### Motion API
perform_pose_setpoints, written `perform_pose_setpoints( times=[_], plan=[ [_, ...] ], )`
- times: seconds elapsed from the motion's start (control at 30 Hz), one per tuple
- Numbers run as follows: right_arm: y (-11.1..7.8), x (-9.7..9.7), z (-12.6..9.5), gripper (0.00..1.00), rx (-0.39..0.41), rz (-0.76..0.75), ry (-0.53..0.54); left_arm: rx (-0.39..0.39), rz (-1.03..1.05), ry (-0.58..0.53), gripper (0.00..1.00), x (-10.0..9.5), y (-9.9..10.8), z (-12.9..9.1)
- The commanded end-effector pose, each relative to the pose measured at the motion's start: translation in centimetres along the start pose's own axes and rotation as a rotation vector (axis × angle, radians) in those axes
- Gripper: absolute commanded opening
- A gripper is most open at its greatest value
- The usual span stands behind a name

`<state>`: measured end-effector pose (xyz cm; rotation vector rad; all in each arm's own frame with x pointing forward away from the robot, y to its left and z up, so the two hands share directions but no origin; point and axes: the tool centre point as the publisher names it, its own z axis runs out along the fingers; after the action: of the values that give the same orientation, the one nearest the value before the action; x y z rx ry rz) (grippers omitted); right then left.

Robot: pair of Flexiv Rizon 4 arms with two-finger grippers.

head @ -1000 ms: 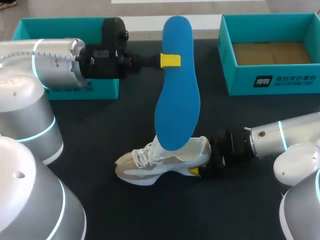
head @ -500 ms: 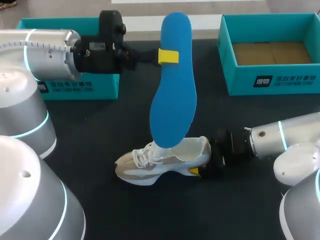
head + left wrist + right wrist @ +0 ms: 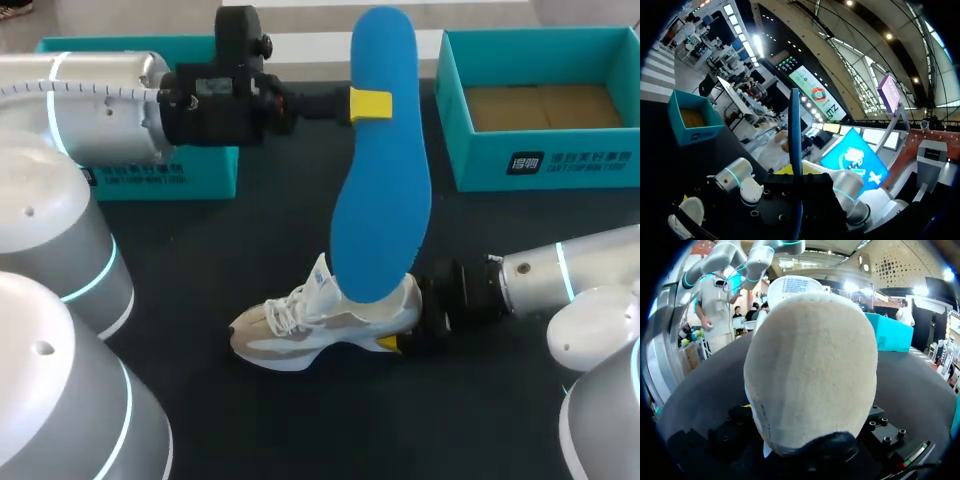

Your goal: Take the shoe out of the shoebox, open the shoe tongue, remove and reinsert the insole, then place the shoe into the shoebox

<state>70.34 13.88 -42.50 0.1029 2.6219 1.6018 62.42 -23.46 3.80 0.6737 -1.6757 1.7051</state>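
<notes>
Insole [image 3: 381, 200] over shoe [image 3: 300, 335], left claw [image 3: 370, 105] gripping (apparently)

**Print on boxes & tongue tag**

R shoebox [image 3: 540, 165]: black logo block + two lines of lettering on the front wall, too small to make out. L shoebox [image 3: 205, 170]: same sort of dark print, only part showing. On the shoe [image 3: 810, 370], tongue tag [image 3: 795, 286]: white w/ tiny dark print, unreadable.

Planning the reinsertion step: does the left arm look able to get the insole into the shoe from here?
Probably yes: the left gripper grips the blue insole, whose lower end sits at the opening of the shoe; the right gripper holds the heel.
</notes>
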Motion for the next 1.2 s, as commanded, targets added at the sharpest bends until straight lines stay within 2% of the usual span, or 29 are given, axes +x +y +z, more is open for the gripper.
perform_pose_setpoints(
  times=[0.03,0.37,0.6,0.87,1.2],
  plan=[
    [-0.2,-0.1,0.4,0.00,0.004,0.000,-0.003,-0.036,-0.007,0.002,0.00,0.5,-0.3,0.4],
    [-0.2,-0.1,0.4,0.00,0.004,0.000,-0.003,-0.047,-0.001,0.036,0.00,2.6,-0.3,0.1],
    [-0.2,-0.1,0.4,0.00,0.004,0.000,-0.003,-0.063,0.008,0.011,0.00,2.6,-0.7,-0.5],
    [-0.2,-0.1,0.4,0.00,0.004,0.000,-0.003,-0.030,0.021,-0.013,0.00,1.6,-1.6,-1.3],
    [-0.2,-0.1,0.4,0.00,0.004,0.000,-0.003,-0.026,0.011,-0.018,0.00,1.3,-1.8,-1.4]
  ],
)
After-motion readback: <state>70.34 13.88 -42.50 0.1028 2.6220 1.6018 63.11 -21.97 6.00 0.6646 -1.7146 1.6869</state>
